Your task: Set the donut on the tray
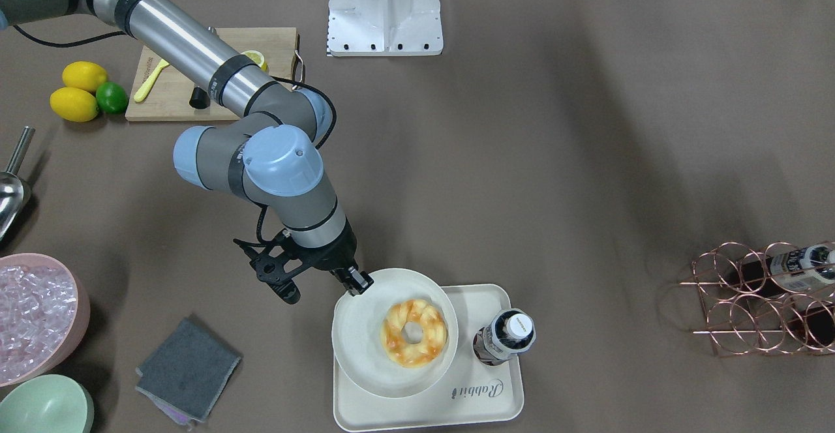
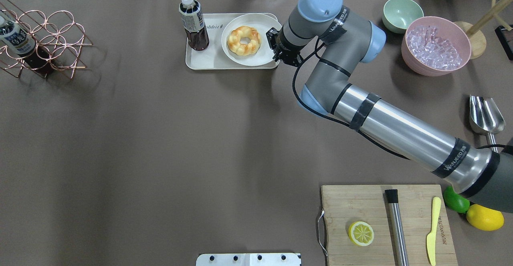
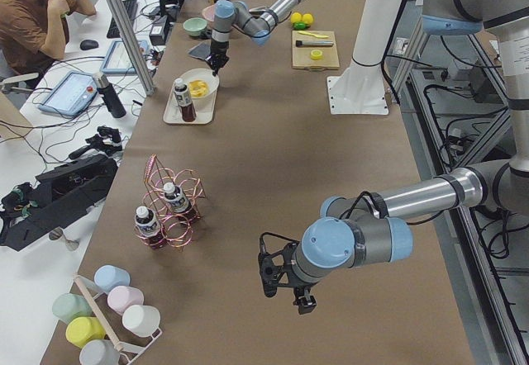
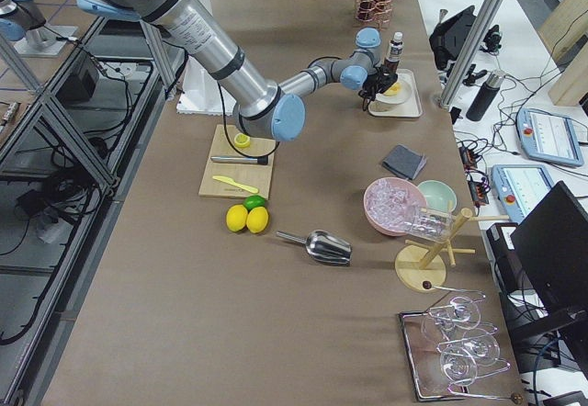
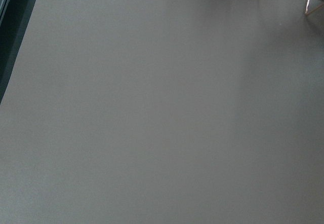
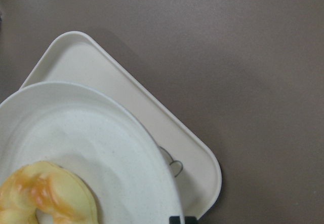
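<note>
The donut point(image 1: 414, 333) is a golden-orange ring lying on a round off-white plate point(image 1: 355, 348). The plate is held just above the cream tray point(image 1: 483, 400) with "Rabbit" script. The donut point(image 2: 243, 40), plate point(image 2: 260, 57) and tray point(image 2: 200, 62) also show in the overhead view. My right gripper point(image 1: 357, 282) is at the plate's rim on the side away from the bottle, fingers close together on the rim. The right wrist view shows the donut point(image 6: 45, 193), the plate point(image 6: 76, 127) and a tray corner point(image 6: 192, 153). My left gripper point(image 3: 285, 281) hovers over bare table far away; I cannot tell its state.
A dark bottle point(image 1: 505, 336) stands on the tray beside the plate. A grey cloth point(image 1: 189, 368), a pink bowl of ice point(image 2: 435, 45) and a green bowl point(image 2: 400, 13) lie by my right arm. A copper wine rack point(image 2: 40, 41) is at far left, a cutting board point(image 2: 384, 226) by the lemons.
</note>
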